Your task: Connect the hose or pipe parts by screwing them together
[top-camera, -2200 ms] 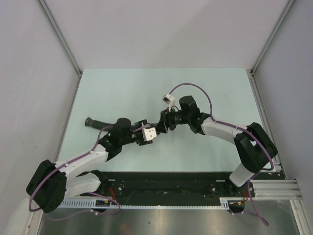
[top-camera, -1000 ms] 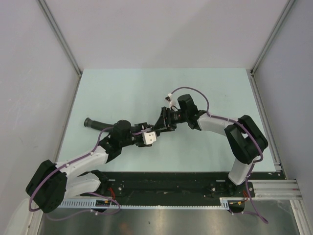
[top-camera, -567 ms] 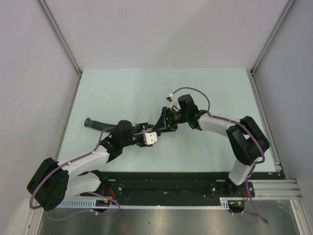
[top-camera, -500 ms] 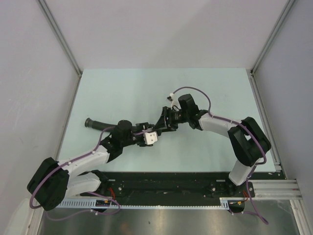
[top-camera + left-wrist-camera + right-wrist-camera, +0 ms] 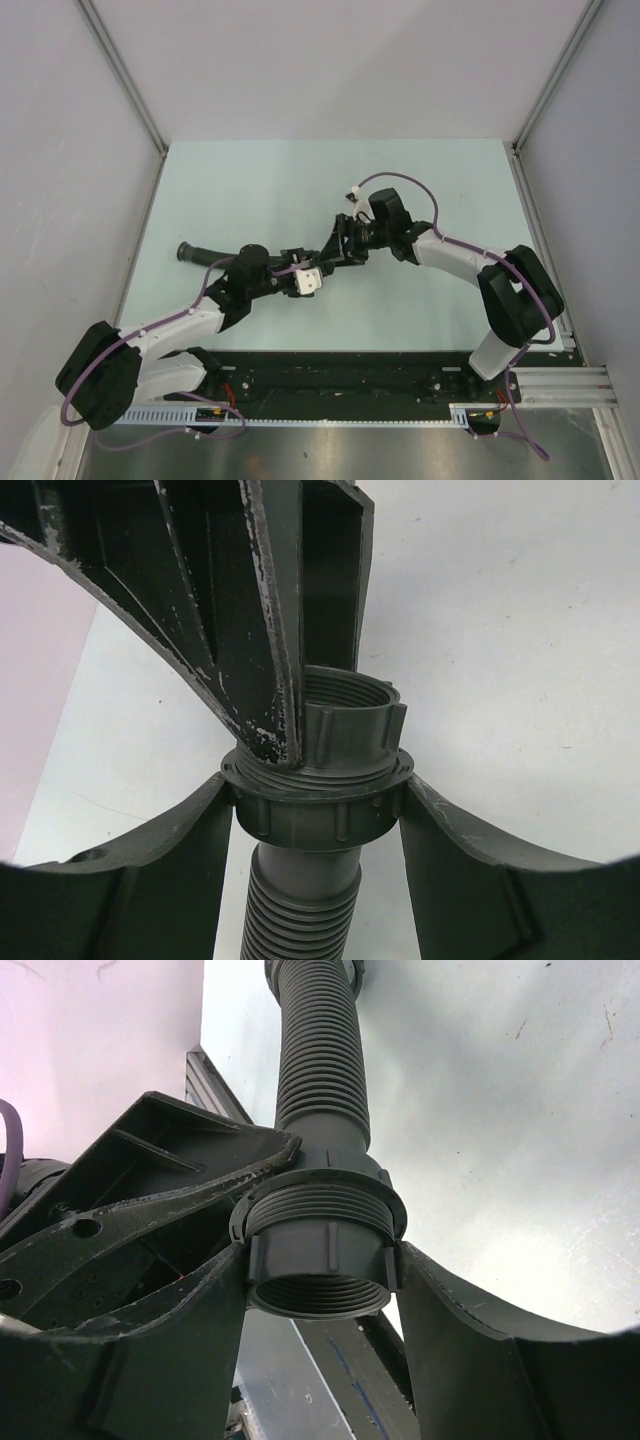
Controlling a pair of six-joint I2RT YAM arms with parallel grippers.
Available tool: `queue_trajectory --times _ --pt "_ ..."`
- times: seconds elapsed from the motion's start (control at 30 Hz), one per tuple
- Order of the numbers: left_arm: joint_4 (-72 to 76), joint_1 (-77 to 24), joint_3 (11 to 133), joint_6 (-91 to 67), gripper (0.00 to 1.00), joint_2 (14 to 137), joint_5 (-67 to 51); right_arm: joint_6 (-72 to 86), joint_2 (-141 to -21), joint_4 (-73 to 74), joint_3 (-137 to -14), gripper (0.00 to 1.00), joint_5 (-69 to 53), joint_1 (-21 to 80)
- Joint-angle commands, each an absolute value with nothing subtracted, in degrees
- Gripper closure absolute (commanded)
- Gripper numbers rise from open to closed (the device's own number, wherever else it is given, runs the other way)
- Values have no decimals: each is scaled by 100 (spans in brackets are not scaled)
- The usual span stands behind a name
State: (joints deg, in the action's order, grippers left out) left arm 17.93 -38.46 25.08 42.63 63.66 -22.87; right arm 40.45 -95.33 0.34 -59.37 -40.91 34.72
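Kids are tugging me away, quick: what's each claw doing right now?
Left claw: closed on the hose collar.
Right claw: closed around the threaded fitting, touching both sides.

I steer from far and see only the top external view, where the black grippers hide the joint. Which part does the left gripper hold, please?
Observer: The left wrist view shows the left gripper shut on the collar of the corrugated hose.
Operator: And the right gripper?
Observer: In its wrist view, the right gripper has one finger on each side of the ring nut. I cannot tell whether it presses.
Operator: Is the nut fully on?
Observer: Thread ridges show between nut and collar, so probably not.
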Motion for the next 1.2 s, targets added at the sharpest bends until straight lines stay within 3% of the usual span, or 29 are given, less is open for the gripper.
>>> queue_trajectory --times 0.0,0.2,0.73,0.93,1.17 --pt "2856 -3999 2821 4192 100 6302 -3313 4122 -9299 -255 -6231 34 -3990 3533" --pt "2856 -3955 2865 4166 100 6319 -3348 4061 -9220 -185 -6231 22 -4008 3454" --pt "2848 -3762 2883 3929 100 6354 -3472 3481 -8702 632 -6231 27 -3569 2909" --pt "2865 -3700 2883 3867 100 6354 -3498 3208 -8342 765 -6232 24 -3656 2690" --pt "2856 -3542 2944 3490 100 6328 -3779 1303 -7386 134 -6004 23 -3892 2725"
